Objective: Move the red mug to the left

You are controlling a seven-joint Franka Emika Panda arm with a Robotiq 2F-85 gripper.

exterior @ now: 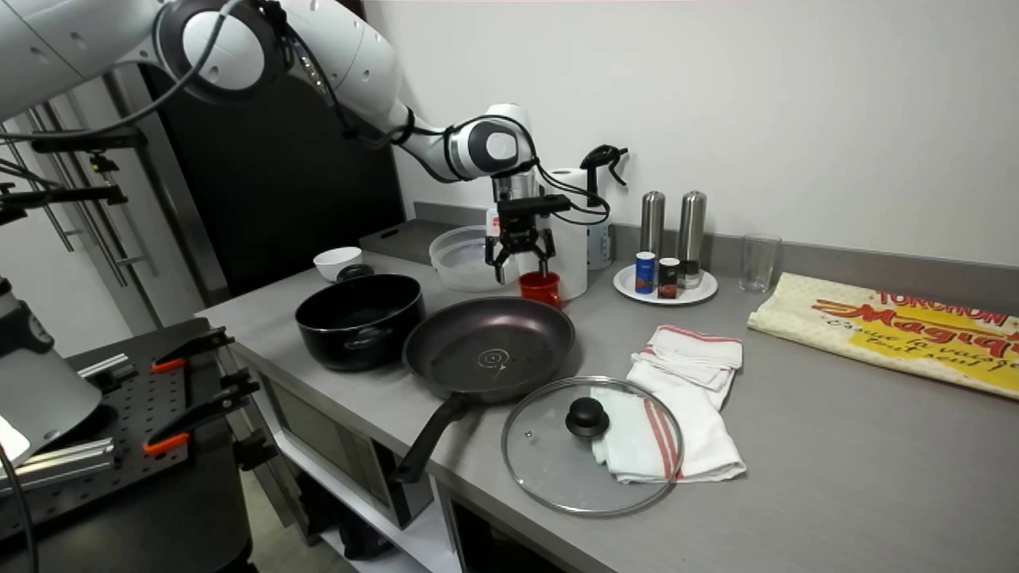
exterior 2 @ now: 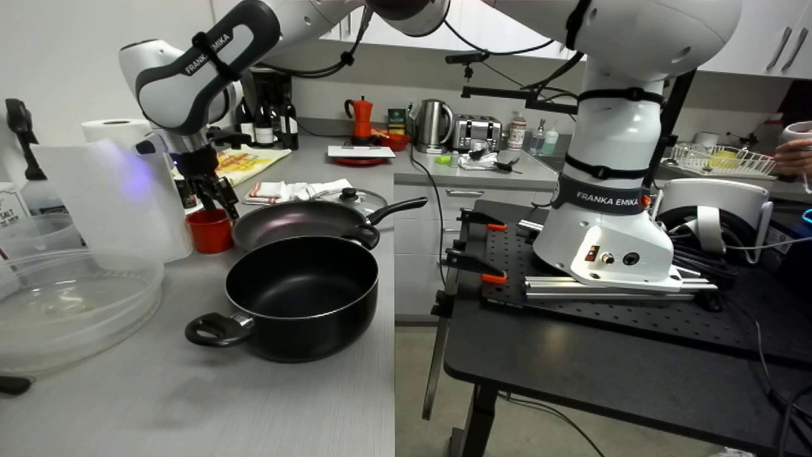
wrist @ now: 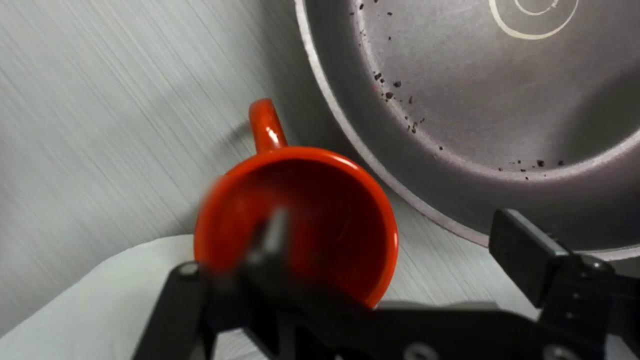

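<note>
i find my gripper point(exterior: 522, 274) spread, one finger over the red mug point(wrist: 332, 202). wrist view: frying pan point(wrist: 475, 100) at two o'clock.

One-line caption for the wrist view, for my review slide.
Open gripper at the red mug, one finger overlapping its mouth in view, frying pan alongside.

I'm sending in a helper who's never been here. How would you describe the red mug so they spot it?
On the gray counter, find the shallow black frying pan. Between it and the white paper roll, close to both, stands the mug. It is small and solid red inside and out, unlike the black pan and white roll flanking it.
</note>
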